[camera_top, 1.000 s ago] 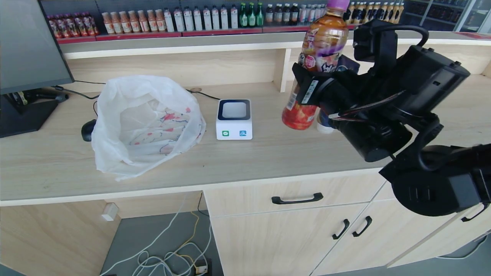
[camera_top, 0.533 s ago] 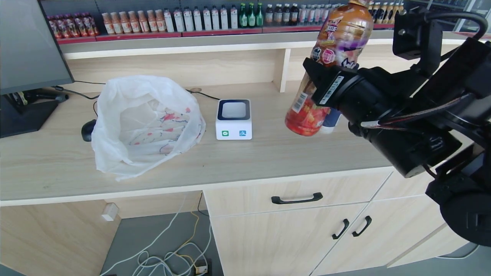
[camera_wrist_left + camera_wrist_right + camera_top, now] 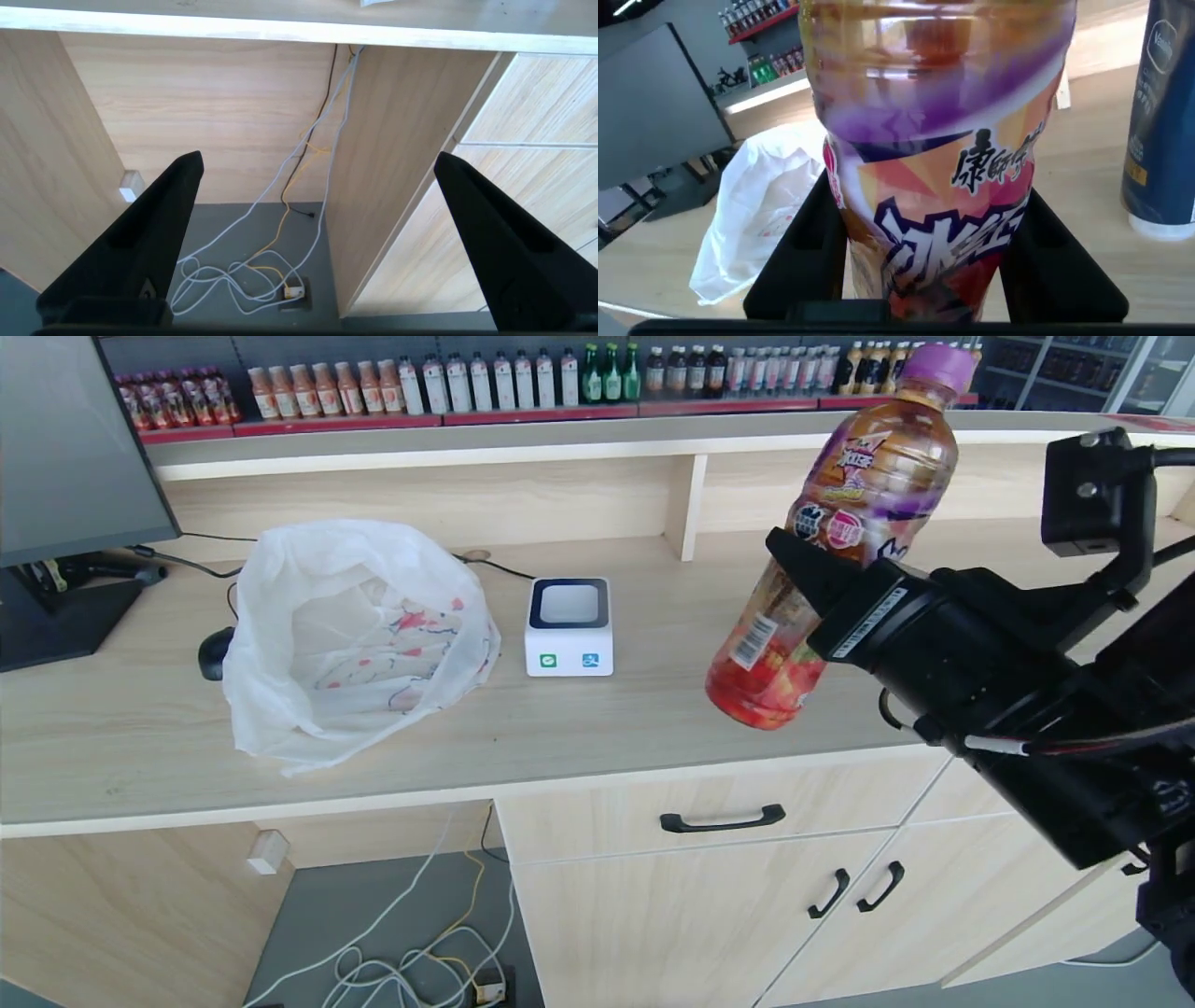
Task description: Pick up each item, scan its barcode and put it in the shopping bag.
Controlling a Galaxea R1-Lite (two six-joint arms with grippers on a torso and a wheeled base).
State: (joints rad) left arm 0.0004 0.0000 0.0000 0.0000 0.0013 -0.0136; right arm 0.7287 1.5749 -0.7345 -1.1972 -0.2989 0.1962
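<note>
Over counter [image 3: 653, 709] front edge, head view: R gripper [image 3: 826, 593] clamps bottle [image 3: 859, 485], tilted, cap up, right of scanner [image 3: 569, 625]; shopping bag [image 3: 355, 635] sits left of scanner. L wrist view: L gripper [image 3: 318, 168] spread wide, above counter level, above floor cables [image 3: 252, 271]. R wrist view: bottle wedged btw fingers; blue container [image 3: 1162, 121] stands on counter beyond.

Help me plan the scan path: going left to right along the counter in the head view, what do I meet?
monitor → mouse → bag → scanner → bottle, held above the counter
</note>
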